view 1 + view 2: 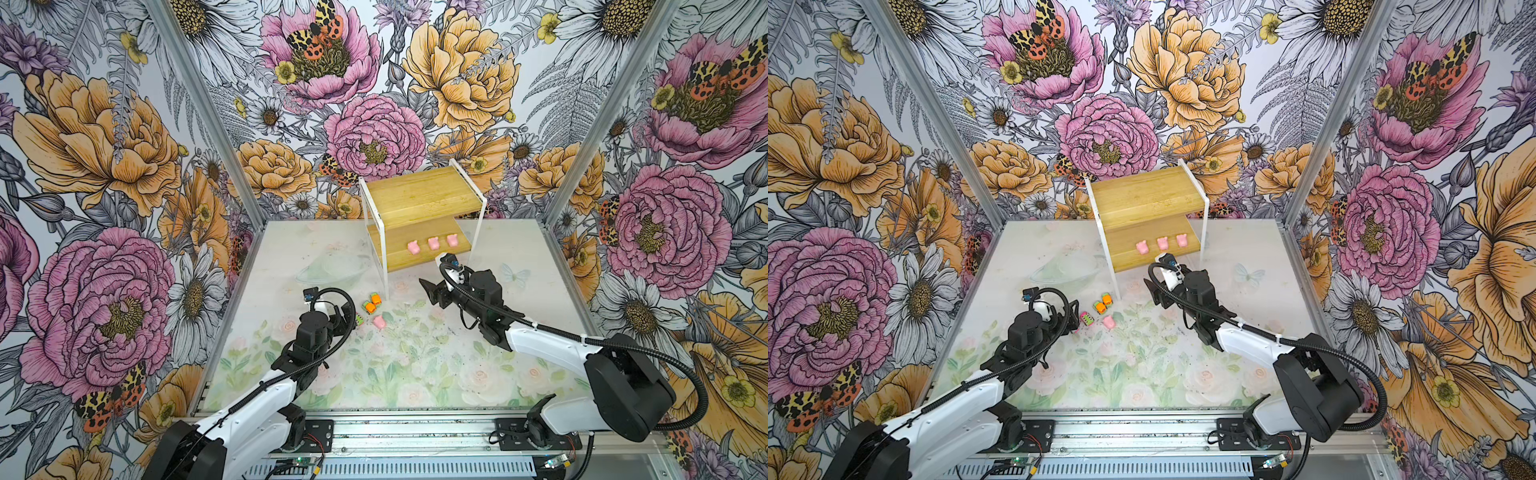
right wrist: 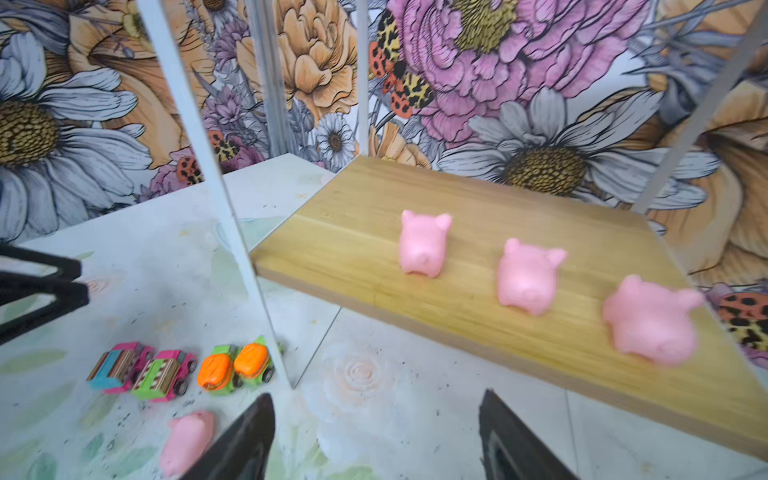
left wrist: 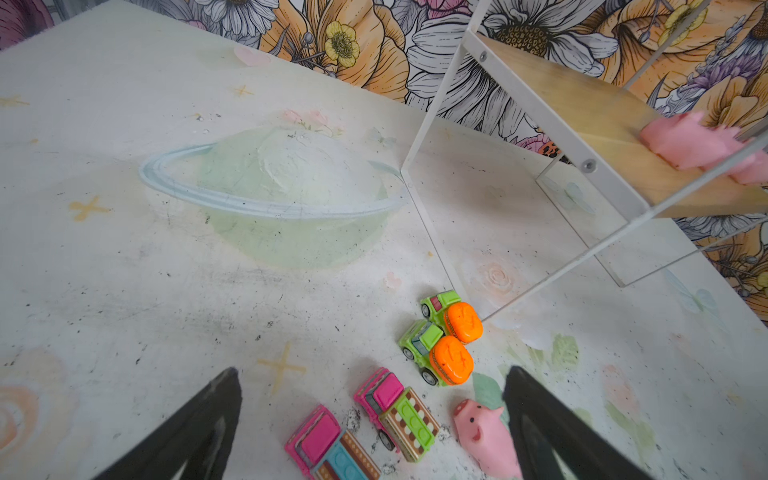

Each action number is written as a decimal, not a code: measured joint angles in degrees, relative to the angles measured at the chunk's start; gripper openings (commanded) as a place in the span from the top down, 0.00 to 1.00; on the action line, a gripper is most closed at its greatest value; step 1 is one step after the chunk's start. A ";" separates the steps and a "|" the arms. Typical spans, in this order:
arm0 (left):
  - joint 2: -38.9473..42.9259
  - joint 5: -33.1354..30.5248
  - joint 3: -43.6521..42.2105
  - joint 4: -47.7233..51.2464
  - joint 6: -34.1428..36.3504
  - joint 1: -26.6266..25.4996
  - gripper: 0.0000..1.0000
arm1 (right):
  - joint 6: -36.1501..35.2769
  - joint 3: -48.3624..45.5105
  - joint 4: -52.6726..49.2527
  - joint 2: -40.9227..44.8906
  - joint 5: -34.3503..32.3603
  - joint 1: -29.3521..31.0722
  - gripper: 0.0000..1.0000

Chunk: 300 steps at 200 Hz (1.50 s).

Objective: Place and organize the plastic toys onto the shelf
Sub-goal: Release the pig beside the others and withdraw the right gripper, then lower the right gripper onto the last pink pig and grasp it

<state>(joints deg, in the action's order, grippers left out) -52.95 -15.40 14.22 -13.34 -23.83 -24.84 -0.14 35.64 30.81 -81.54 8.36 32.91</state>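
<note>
The shelf [image 1: 419, 195] [image 1: 1142, 199] stands at the back of the table. Three pink pigs [image 1: 433, 243] [image 2: 528, 276] line its lower board. On the table by its front left leg lie two orange-and-green cars [image 1: 372, 303] [image 3: 438, 357], two pink cars [image 3: 397, 409] [image 2: 141, 370] and one pink pig [image 1: 378, 322] [image 3: 484, 436]. My left gripper [image 1: 347, 316] [image 3: 372, 370] hangs open just above the pink cars and the pig, which lie between its fingers. My right gripper [image 1: 432, 291] [image 2: 377, 395] is open and empty, in front of the lower board.
The shelf's thin white front leg [image 1: 386, 286] stands right beside the orange cars. A painted ringed planet [image 3: 274, 187] marks the mat left of the shelf. Flowered walls close in three sides, and an aluminium rail [image 1: 415, 432] runs along the front.
</note>
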 measured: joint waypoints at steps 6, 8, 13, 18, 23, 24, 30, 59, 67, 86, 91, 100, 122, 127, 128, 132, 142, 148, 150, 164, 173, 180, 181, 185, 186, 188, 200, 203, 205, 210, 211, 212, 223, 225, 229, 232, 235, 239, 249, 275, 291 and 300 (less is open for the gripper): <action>-0.22 0.00 0.00 0.00 -0.02 0.02 0.01 | 0.02 -1.66 1.46 -1.01 1.36 0.57 0.23; -0.28 0.00 0.00 0.00 -0.02 0.02 0.01 | 0.04 -2.19 1.99 -1.36 1.75 0.76 0.23; -0.48 0.04 0.00 0.02 0.00 0.02 0.01 | 0.04 -3.17 2.97 -2.38 2.60 1.38 0.23; -0.74 0.17 0.00 0.00 0.00 0.00 0.01 | 0.11 -4.31 4.24 -3.72 3.45 2.16 0.23; -0.96 0.24 0.00 0.00 0.00 0.02 0.01 | 0.13 -5.18 5.55 -5.20 4.20 2.97 0.23; -1.01 0.26 0.00 0.00 0.00 0.02 0.01 | 0.20 -5.35 5.84 -5.70 4.39 3.21 0.23; -1.27 0.44 0.00 0.00 -0.02 0.02 0.01 | 0.31 -6.05 7.23 -7.52 5.14 4.15 0.23; -2.40 1.31 0.00 0.00 -0.04 0.02 0.01 | 2.40 -8.00 15.85 -17.14 8.48 7.96 0.23; -2.47 1.49 0.00 0.00 -0.04 0.02 0.01 | 3.15 -8.07 17.94 -19.08 9.16 8.44 0.23; -2.45 1.75 0.00 -0.04 -0.07 0.00 0.01 | 4.44 -7.76 22.53 -22.95 10.01 9.40 0.23; -2.45 1.75 0.00 -0.04 -0.07 0.00 0.01 | 4.70 -7.52 23.26 -23.67 10.01 9.66 0.24; -2.45 1.77 0.00 -0.04 -0.07 0.00 0.01 | 5.25 -6.64 24.46 -25.16 10.32 10.19 0.24; -2.27 1.77 0.00 -0.04 -0.07 0.00 0.01 | 5.70 -3.41 25.75 -27.93 10.60 11.21 0.24; -2.14 1.77 0.00 -0.04 -0.07 0.00 0.01 | 5.70 -2.56 25.77 -28.46 10.64 11.43 0.25; -2.12 1.79 0.00 -0.04 -0.07 0.00 0.01 | 5.70 -2.32 25.77 -28.59 10.62 11.45 0.25; -2.03 1.77 0.00 -0.04 -0.07 0.00 0.01 | 5.70 -1.75 25.83 -28.92 10.62 11.47 0.25; -1.77 1.77 0.00 -0.04 -0.07 0.00 0.01 | 5.70 -0.24 25.88 -29.75 10.62 11.78 0.25; -1.64 1.77 0.00 -0.04 -0.07 0.00 0.01 | 5.70 0.44 25.88 -30.18 10.62 11.82 0.25; -1.64 1.77 0.00 -0.04 -0.07 0.00 0.01 | 5.70 0.68 25.88 -30.34 10.60 11.82 0.25; -1.42 1.77 0.00 0.00 -0.07 0.00 0.01 | 5.70 1.88 25.83 -31.15 10.60 11.93 0.27; -1.38 1.77 0.00 0.02 -0.07 0.00 0.01 | 5.70 2.60 25.68 -31.65 10.84 12.04 0.27; -1.38 1.77 0.00 0.07 -0.07 0.00 0.01 | 5.70 3.17 25.51 -32.00 10.97 12.04 0.28; -1.38 1.77 0.00 0.07 -0.07 0.00 0.01 | 5.70 3.28 25.46 -32.09 11.02 12.04 0.28; -1.36 1.77 0.00 0.09 -0.07 0.00 0.01 | 5.70 3.61 25.35 -32.28 11.02 12.04 0.28; -1.36 1.77 0.00 0.11 -0.07 0.00 0.01 | 5.70 3.72 25.29 -32.37 11.04 12.15 0.28; -1.36 1.77 0.00 0.11 -0.09 0.00 0.01 | 5.68 3.93 25.22 -32.52 11.04 12.33 0.28; -1.25 1.77 0.00 0.28 -0.07 0.00 0.01 | 5.68 4.94 24.83 -33.29 11.02 12.74 0.28; -1.14 1.77 0.00 0.35 -0.09 0.00 0.01 | 5.64 5.27 24.72 -33.48 10.99 12.92 0.29; -1.14 1.77 0.00 0.39 -0.07 0.00 0.01 | 5.66 5.44 24.68 -33.66 11.02 13.00 0.29; -1.03 1.77 0.00 0.46 -0.09 0.00 0.01 | 5.66 5.77 24.59 -33.99 10.99 13.29 0.29; -1.03 1.77 0.00 0.46 -0.09 0.00 0.01 | 5.66 5.86 24.52 -34.10 11.02 13.35 0.29; -1.03 1.77 0.00 0.46 -0.09 0.00 0.01 | 5.64 5.90 24.50 -34.14 11.02 13.40 0.29; -0.83 1.75 0.00 0.66 -0.09 0.00 0.01 | 5.64 6.45 24.09 -34.86 11.02 13.97 0.30; -0.79 1.77 0.00 0.70 -0.09 0.00 0.01 | 5.62 6.51 24.02 -34.97 10.99 14.03 0.30; -0.70 1.77 0.00 0.74 -0.09 0.00 0.01 | 5.64 6.60 23.87 -35.19 11.02 14.08 0.31; -0.63 1.75 0.00 0.79 -0.09 0.00 0.01 | 5.62 6.67 23.76 -35.36 10.99 14.14 0.31; -0.59 1.75 0.00 0.81 -0.09 0.00 0.01 | 5.62 6.69 23.65 -35.52 11.02 14.23 0.31; -0.50 1.75 0.00 0.85 -0.09 0.00 0.01 | 5.62 6.71 23.50 -35.65 11.02 14.36 0.31; -0.35 1.73 0.00 1.14 -0.09 0.00 0.01 | 5.53 6.86 23.43 -36.13 10.99 14.56 0.32; -0.26 1.73 0.00 1.42 -0.13 0.00 0.01 | 5.44 8.07 23.17 -37.13 11.02 14.53 0.33; -0.26 1.73 0.00 1.62 -0.24 0.00 0.01 | 5.44 8.52 22.82 -37.90 10.99 14.51 0.34; -0.26 1.70 0.00 1.62 -0.26 0.00 0.01 | 5.44 8.59 22.69 -38.29 10.99 14.53 0.36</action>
<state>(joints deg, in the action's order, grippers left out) -53.21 -13.69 14.22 -11.73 -24.10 -24.84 5.30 44.23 53.49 -119.83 19.35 47.44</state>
